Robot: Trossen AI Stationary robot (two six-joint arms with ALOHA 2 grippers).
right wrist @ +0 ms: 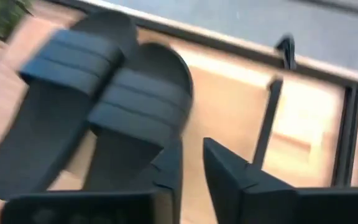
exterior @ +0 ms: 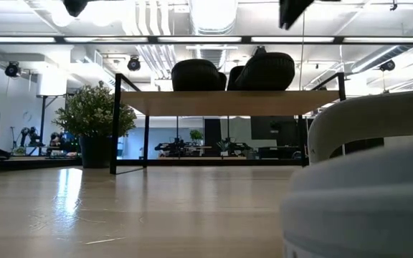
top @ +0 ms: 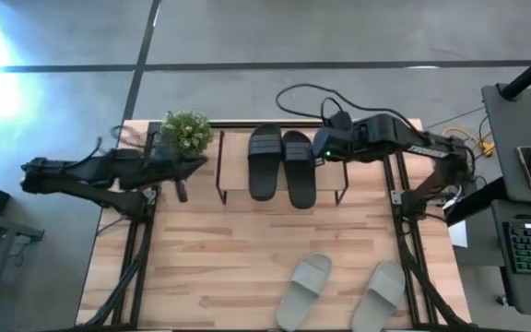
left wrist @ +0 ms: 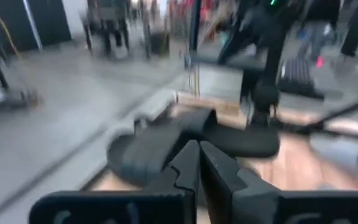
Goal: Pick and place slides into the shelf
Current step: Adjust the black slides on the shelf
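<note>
The shelf (top: 233, 180) stands at the table's far middle, its light board (exterior: 228, 102) on thin black legs. Two black slides (top: 265, 161) (top: 300, 168) lie side by side on the board, soles down; in the low view they show as dark humps (exterior: 196, 74) (exterior: 265, 72). Two pale grey-green slides (top: 304, 290) (top: 381, 293) rest on the table by its near edge. My right gripper (top: 322, 148) (right wrist: 192, 165) hangs above the shelf's right end, beside the right black slide, its fingers a narrow gap apart with nothing between. My left gripper (top: 194, 167) (left wrist: 197, 152) is shut and empty left of the shelf.
A potted plant (top: 187, 132) (exterior: 92, 115) stands at the far left, close to the shelf and to my left gripper. One grey-green slide (exterior: 364, 179) fills the low view's right foreground. Bare tabletop (top: 247, 249) lies between the shelf and the near slides.
</note>
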